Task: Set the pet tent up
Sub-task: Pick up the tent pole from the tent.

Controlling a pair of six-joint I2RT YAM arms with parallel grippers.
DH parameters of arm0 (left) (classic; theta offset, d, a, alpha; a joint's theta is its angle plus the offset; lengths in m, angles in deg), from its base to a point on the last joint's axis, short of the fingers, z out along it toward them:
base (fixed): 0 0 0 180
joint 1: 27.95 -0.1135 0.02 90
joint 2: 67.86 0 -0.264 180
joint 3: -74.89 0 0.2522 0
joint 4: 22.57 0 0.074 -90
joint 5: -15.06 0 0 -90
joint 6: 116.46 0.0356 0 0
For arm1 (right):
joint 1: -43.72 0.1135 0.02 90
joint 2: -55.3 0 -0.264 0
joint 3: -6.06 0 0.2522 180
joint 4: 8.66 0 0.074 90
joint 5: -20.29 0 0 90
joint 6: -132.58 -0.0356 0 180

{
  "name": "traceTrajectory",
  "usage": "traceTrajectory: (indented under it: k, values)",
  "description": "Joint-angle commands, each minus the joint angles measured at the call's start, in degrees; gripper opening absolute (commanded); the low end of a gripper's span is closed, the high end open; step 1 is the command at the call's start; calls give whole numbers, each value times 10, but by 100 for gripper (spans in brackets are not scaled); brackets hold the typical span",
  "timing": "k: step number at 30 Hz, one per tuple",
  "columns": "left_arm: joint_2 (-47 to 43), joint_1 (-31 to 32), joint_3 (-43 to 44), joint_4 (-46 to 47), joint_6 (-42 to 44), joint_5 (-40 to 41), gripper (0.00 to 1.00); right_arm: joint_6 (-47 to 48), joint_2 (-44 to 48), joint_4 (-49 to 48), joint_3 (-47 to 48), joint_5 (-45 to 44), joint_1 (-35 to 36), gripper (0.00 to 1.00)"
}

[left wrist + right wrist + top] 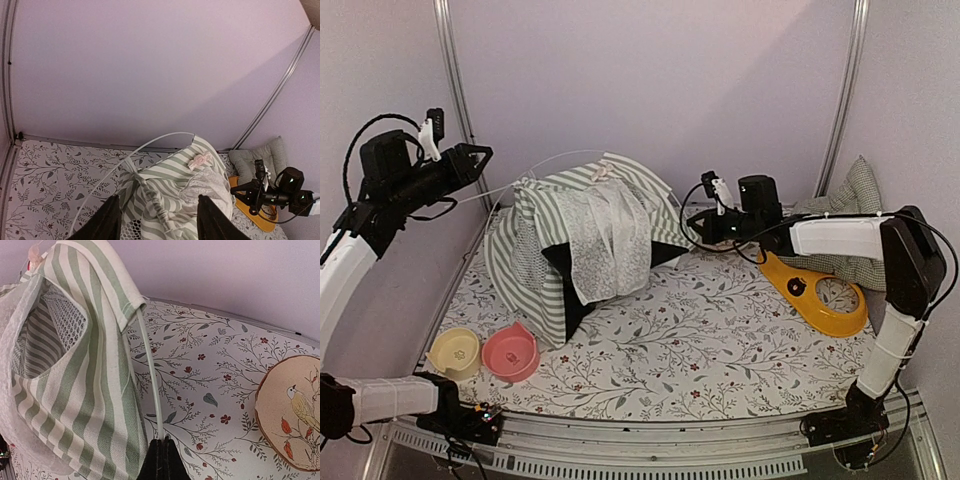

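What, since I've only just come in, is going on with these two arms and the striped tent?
The pet tent is being put up; it stands half-raised and sagging on the floral mat. The right gripper is shut on a thin white pole at the tent's right edge. The left gripper is open, raised at the tent's left side, apparently gripping nothing.

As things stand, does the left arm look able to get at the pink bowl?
Probably yes: the left gripper is open, and the pink bowl sits uncovered on the near left.
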Motion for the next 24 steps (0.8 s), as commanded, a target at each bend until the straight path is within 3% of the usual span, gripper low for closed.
traceTrajectory:
  k: [1,4,8,13,21,24]
  values:
    - [-2,-34,-8,-24,23,-24,52,33,-4,70,-6,-49,-55,0]
    - [-7,-40,-14,-1,20,-82,51,30,-6,68,-6,-45,-65,0]
    - [14,-40,0,-16,31,-176,41,31,-10,71,4,-45,-65,0]
    - [16,-40,30,-81,62,-252,50,40,-11,79,4,-68,-66,0]
    - [16,-38,100,-262,129,-240,50,53,0,81,4,-92,-67,0]
    - [3,-35,84,-279,136,-243,49,51,15,75,4,-87,-63,0]
